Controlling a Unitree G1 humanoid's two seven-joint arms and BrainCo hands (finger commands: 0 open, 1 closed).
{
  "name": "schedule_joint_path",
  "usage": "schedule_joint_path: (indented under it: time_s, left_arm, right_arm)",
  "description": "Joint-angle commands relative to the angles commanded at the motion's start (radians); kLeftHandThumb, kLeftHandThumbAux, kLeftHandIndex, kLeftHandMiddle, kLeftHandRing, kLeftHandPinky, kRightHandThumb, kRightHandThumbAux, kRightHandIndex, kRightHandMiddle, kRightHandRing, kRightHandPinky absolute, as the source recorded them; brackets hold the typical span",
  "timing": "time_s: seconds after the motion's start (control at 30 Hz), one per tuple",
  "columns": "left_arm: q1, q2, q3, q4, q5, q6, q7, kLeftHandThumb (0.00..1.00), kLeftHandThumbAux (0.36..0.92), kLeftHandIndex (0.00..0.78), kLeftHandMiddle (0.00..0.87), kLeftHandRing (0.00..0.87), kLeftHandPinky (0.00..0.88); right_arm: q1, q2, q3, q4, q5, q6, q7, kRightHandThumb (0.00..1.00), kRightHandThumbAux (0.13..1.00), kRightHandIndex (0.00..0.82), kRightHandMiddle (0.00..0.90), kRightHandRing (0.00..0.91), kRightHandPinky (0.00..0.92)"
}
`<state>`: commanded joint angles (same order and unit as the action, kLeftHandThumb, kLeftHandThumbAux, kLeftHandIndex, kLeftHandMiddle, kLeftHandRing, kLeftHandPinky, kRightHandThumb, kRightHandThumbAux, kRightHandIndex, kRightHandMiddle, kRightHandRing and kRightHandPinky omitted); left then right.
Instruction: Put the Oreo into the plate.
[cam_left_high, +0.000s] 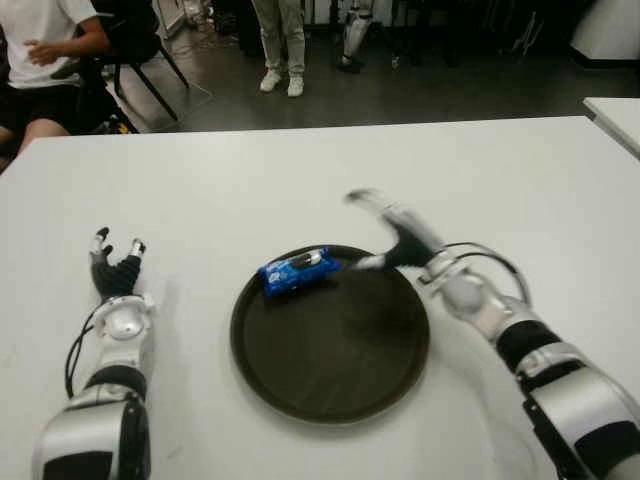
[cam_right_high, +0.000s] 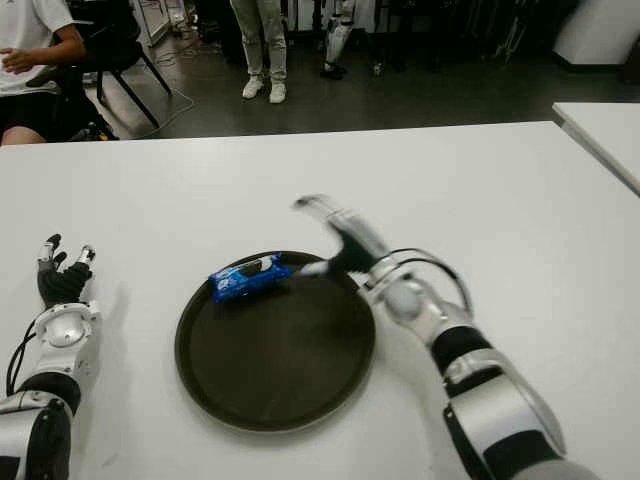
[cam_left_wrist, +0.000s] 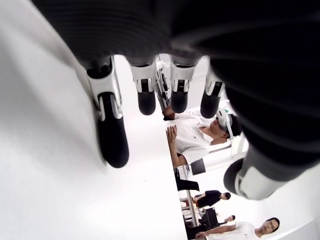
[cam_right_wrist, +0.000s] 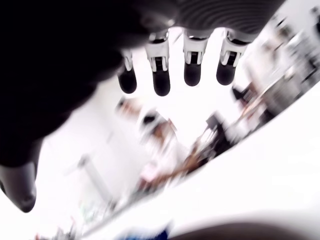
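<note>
1. We see a white table (cam_left_high: 300, 170) filling most of the view.
2. Beyond its far edge we see a seated person (cam_left_high: 40, 60) at the left.
3. We see a standing person's legs (cam_left_high: 280, 45) on the dark floor (cam_left_high: 430, 95).
4. We see a second white table (cam_left_high: 618, 118) at the right.

Both arms were clad in silver-grey shells with black bands at the joints. The left hand (cam_left_high: 118, 268) was seen with a black palm and black-tipped silver fingers (cam_left_wrist: 111, 131); the right hand (cam_left_high: 395, 235) likewise. Black cables were looped beside each round silver wrist.
</note>
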<state>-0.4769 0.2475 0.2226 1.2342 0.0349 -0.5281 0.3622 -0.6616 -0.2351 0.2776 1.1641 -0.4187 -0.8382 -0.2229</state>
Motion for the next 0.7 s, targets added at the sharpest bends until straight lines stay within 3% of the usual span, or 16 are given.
schedule_joint_path:
  time_s: [0.23, 0.53, 0.7]
  left_arm:
    - [0.049, -0.006, -0.02, -0.062, 0.006, -0.099, -0.015, 0.147, 0.606, 0.024, 0.023, 0.007, 0.011]
    - [0.064, -0.01, -0.028, -0.09, 0.01, -0.146, -0.026, 0.071, 0.616, 0.022, 0.028, 0.0, 0.0]
    - [0.074, -0.011, -0.044, -0.103, 0.026, -0.16, -0.021, 0.036, 0.612, 0.019, 0.018, 0.0, 0.001]
  right_arm:
    - [0.007, 0.022, -0.16, 0.085, 0.169, 0.05, 0.043, 0.0, 0.64, 0.0, 0.004, 0.007, 0.043]
    - [0.043, 0.038, -0.235, 0.095, 0.221, 0.077, 0.005, 0.0, 0.74, 0.019, 0.014, 0.002, 0.023]
    - [0.066, 0.067, -0.268, 0.112, 0.232, 0.109, -0.058, 0.0, 0.771, 0.026, 0.016, 0.007, 0.022]
